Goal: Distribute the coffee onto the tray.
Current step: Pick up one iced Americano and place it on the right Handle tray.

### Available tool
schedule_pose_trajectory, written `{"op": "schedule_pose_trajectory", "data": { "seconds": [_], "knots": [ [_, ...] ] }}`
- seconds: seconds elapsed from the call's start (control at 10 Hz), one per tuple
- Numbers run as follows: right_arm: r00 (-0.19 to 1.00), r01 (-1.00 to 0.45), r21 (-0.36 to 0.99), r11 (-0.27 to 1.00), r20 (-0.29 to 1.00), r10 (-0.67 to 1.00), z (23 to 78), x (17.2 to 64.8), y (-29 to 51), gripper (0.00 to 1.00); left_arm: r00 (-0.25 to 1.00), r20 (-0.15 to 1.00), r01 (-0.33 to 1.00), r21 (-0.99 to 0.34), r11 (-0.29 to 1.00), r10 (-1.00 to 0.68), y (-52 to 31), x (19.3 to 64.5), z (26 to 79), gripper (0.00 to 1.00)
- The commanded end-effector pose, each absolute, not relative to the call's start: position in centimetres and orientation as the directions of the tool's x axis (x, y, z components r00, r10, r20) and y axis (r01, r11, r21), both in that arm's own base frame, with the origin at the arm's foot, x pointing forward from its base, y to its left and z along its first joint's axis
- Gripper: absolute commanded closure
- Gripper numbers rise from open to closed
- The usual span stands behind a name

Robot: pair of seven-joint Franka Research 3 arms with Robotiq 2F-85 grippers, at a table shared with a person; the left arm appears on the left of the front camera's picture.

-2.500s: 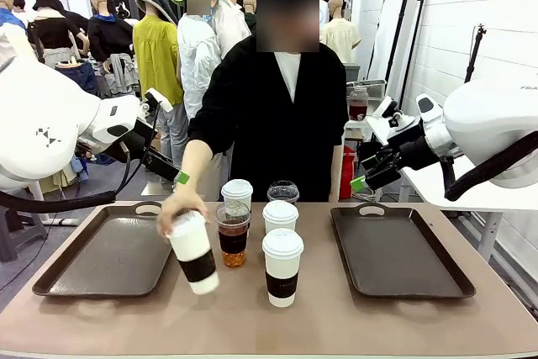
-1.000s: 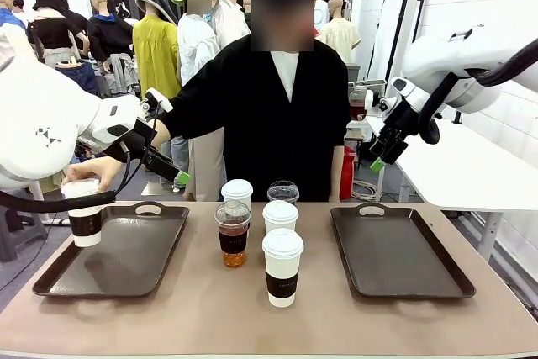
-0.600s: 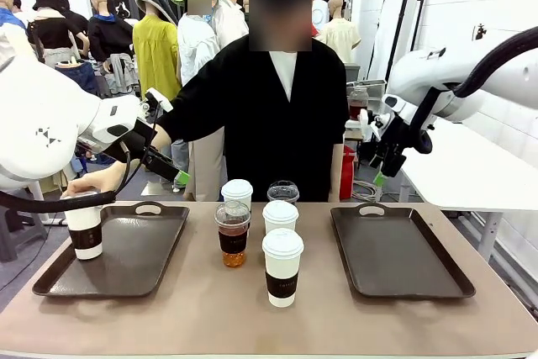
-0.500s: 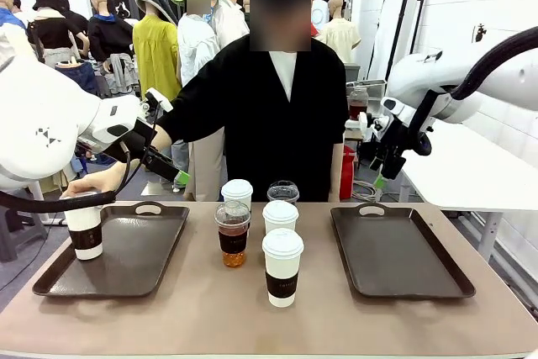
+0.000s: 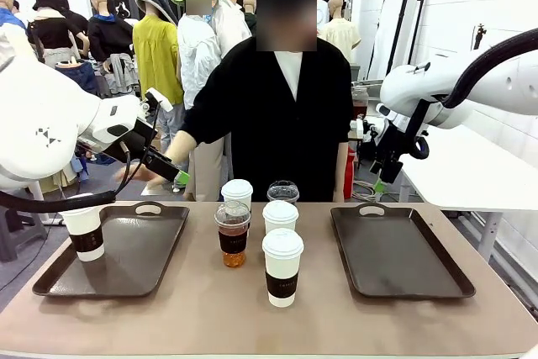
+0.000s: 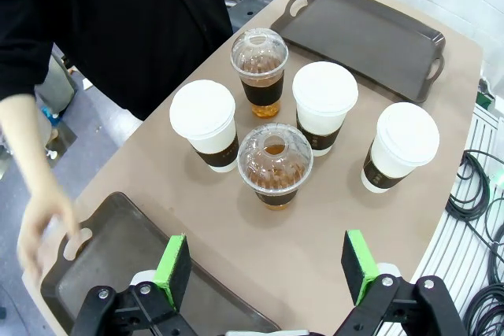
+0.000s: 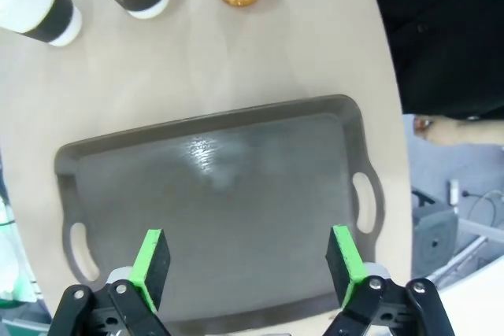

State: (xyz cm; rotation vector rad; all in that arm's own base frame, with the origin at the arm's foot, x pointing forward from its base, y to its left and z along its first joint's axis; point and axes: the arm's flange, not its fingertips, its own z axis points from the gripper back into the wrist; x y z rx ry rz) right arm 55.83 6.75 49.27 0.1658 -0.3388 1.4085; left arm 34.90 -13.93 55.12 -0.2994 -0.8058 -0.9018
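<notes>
One white coffee cup (image 5: 84, 233) with a dark sleeve stands upright on the left tray (image 5: 126, 262), at its left end. Mid-table stand three white sleeved cups (image 5: 282, 266) (image 5: 280, 216) (image 5: 237, 193) and two clear dome-lidded cups (image 5: 233, 233) (image 5: 283, 192). The left wrist view looks down on the same group, with a clear cup (image 6: 275, 167) nearest. My left gripper (image 5: 168, 172) (image 6: 268, 261) hangs open above the left tray's far edge, holding nothing. High over the bare right tray (image 5: 395, 250) (image 7: 213, 210), my right gripper (image 5: 378, 176) (image 7: 248, 261) is open and holds nothing.
The person stands at the far side of the table behind the cups, one hand (image 5: 155, 170) (image 6: 43, 226) in the air near my left gripper. Cables (image 6: 472, 194) hang off the table's near side.
The person carried a white cup from the middle to the left tray, set it down, let go and pulled the hand back. My right arm moved down over the right tray.
</notes>
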Motion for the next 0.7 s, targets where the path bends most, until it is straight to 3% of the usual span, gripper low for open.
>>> {"op": "schedule_pose_trajectory", "data": {
  "seconds": [0.0,0.4,0.6],
  "knots": [
    [0.115,-0.987,-0.07,0.147,0.334,0.935,48.9,55.8,6.6,0.0,0.36,0.734,0.792,0.087,0.605,-0.576,-13.8,34.9,55.1,0.0],
    [0.124,-0.984,-0.077,0.158,0.328,0.936,49.1,55.8,6.8,0.0,0.36,0.734,0.792,0.087,0.605,-0.576,-13.8,34.9,55.1,0.0],
    [0.098,-0.979,-0.117,0.165,0.44,0.893,47.5,57.3,6.3,0.0,0.36,0.734,0.792,0.087,0.605,-0.576,-13.8,34.9,55.1,0.0]
  ]
}}
